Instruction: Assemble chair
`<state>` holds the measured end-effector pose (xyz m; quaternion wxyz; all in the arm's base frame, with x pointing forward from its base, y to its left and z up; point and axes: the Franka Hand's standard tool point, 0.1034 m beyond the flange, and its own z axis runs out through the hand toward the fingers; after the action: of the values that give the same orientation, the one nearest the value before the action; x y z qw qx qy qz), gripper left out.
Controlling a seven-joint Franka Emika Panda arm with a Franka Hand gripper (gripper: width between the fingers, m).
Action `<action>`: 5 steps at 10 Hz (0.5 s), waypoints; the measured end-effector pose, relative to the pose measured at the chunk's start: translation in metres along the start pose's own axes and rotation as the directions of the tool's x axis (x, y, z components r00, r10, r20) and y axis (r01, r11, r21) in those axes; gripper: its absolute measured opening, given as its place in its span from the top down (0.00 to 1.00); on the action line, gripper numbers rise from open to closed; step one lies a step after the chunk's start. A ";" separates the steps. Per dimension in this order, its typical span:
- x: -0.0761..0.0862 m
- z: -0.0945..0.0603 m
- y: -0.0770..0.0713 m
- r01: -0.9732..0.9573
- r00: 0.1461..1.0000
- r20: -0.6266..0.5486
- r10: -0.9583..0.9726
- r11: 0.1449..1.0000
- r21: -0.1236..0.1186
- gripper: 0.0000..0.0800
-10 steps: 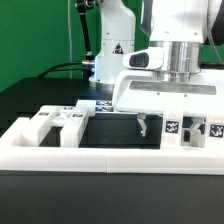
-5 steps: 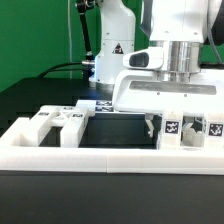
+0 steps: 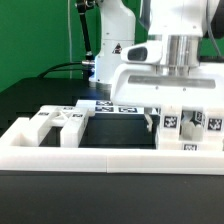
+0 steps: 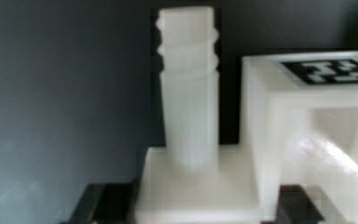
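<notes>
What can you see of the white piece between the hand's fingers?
The white chair piece looks like matte white plastic. It is a slim straight post with a ridged, notched end that widens into a blockier base. A tag shows on it. The hand grips that base, with dark fingers closed against either side. The post points straight away from the hand over the dark table. It lies close beside a tagged white block; whether the two touch cannot be told.

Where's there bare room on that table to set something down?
Bare black table lies behind the rail, between the chair pieces on the exterior view's left and the tagged pieces beside the hand. Beyond those left pieces it is bare too. Around the hand it is crowded.
</notes>
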<state>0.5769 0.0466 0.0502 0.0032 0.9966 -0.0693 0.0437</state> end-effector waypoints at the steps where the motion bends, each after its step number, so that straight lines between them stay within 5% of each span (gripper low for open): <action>1: 0.001 -0.011 0.002 -0.002 1.000 0.005 0.002 1.000 0.005 0.59; 2: -0.002 -0.020 0.004 -0.009 0.999 0.041 0.008 1.000 0.009 0.59; 5: -0.010 -0.015 0.006 -0.013 0.990 0.144 0.013 1.000 0.003 0.59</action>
<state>0.5645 0.0422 0.0642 -0.0040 0.9967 -0.0758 -0.0281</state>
